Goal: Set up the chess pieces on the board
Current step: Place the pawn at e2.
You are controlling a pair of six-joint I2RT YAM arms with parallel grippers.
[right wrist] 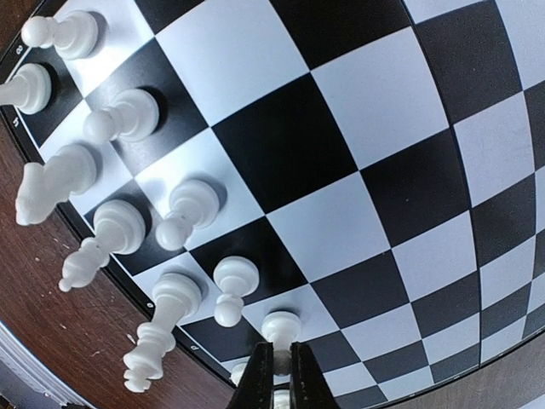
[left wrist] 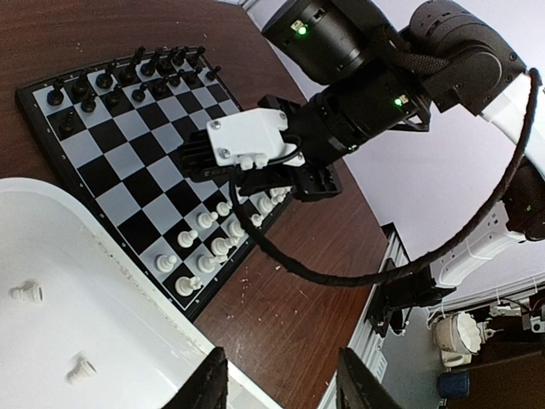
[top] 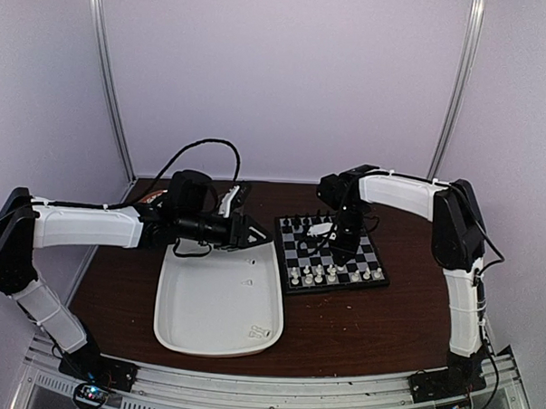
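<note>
You see soft, even light from above. The chess pieces (right wrist: 194,207) cast short shadows. In the right wrist view the board (right wrist: 289,145) curves strongly near the edges.

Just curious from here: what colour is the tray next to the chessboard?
Plain white. The tray shows best in the top external view.

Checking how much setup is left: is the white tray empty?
Not empty. A few white chess pieces lie loose on the floor of the white tray, seen in the left wrist and top views.
</note>
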